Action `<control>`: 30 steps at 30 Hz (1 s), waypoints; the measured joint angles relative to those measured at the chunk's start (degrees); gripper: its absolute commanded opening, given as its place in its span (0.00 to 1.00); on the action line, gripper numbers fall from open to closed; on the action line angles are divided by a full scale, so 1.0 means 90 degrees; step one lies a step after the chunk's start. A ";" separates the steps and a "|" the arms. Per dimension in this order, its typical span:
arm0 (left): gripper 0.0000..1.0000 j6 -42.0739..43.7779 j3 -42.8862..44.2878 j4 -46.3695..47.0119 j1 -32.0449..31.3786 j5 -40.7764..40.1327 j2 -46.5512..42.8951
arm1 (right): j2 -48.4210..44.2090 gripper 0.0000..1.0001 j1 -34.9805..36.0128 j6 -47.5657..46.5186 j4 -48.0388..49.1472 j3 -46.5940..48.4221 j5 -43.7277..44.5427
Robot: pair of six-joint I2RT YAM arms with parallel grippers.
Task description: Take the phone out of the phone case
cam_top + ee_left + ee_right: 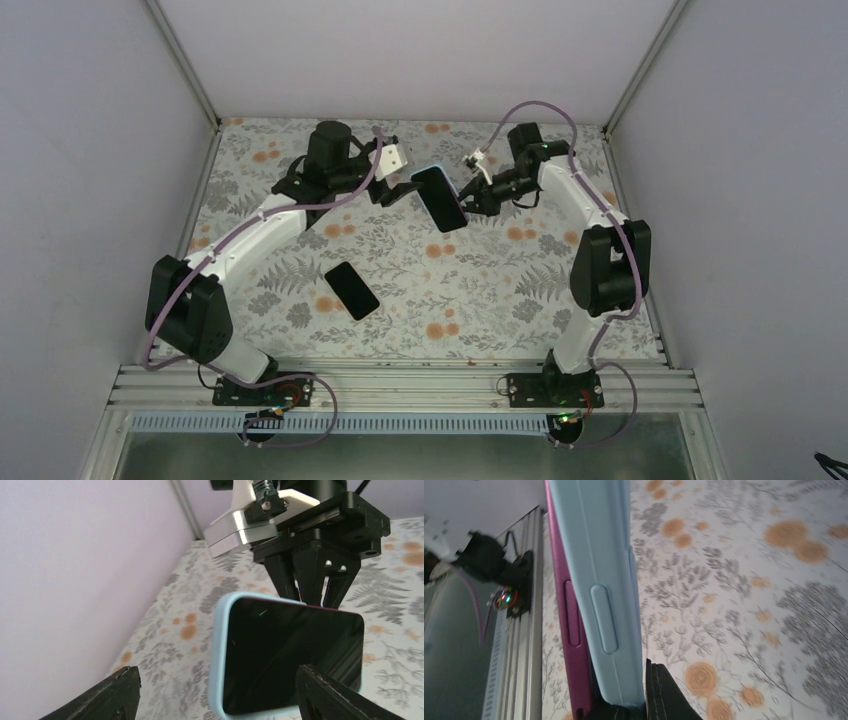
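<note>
Top view, phone: black screen up, the phone (440, 198) is held off the floral table (500, 300) at 12 o'clock of the table.
Top view, my left gripper (405, 190): at 9 o'clock of the phone, just beside its edge.
Top view, my right gripper (472, 200): at 3 o'clock of the phone, touching it.
Top view, other item: a black flat slab (351, 290) lies on the table at 7 o'clock of the phone, well apart.
Left wrist view, phone case (218, 650): pale blue with rounded corners, wrapping the glossy dark screen; a thin magenta rim shows along the 12 o'clock edge.
Left wrist view, my left fingers (117, 692): spread wide at 7 and 5 o'clock with the phone between them; the one at 7 o'clock is clear of the case, and I cannot tell whether the other touches.
Left wrist view, my right gripper: comes down from 12 o'clock, its fingers pinched on the top edge.
Right wrist view, case: seen edge-on, pale blue with a raised button cover.
Right wrist view, phone body: magenta with a side button, peeking out at 9 o'clock of the case.
Right wrist view, my right finger (666, 695): black, pressed against the case at 6 o'clock, clamped on the case alone.
</note>
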 measured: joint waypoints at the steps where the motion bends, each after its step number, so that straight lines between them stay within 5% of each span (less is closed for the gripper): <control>1: 0.79 -0.0029 -0.0134 0.0228 0.0002 -0.0214 -0.0100 | -0.0015 0.04 -0.0073 0.0299 0.0165 -0.0066 0.0051; 13: 0.81 0.0095 -0.1020 0.1875 -0.1277 -0.2215 -0.0170 | -0.0015 0.04 -0.0355 0.3793 0.2548 0.0085 0.1209; 30: 0.80 -0.0182 -0.0947 0.3704 -0.1953 -0.4340 0.1243 | -0.0002 0.04 -0.0221 0.5139 0.3619 0.0238 0.2686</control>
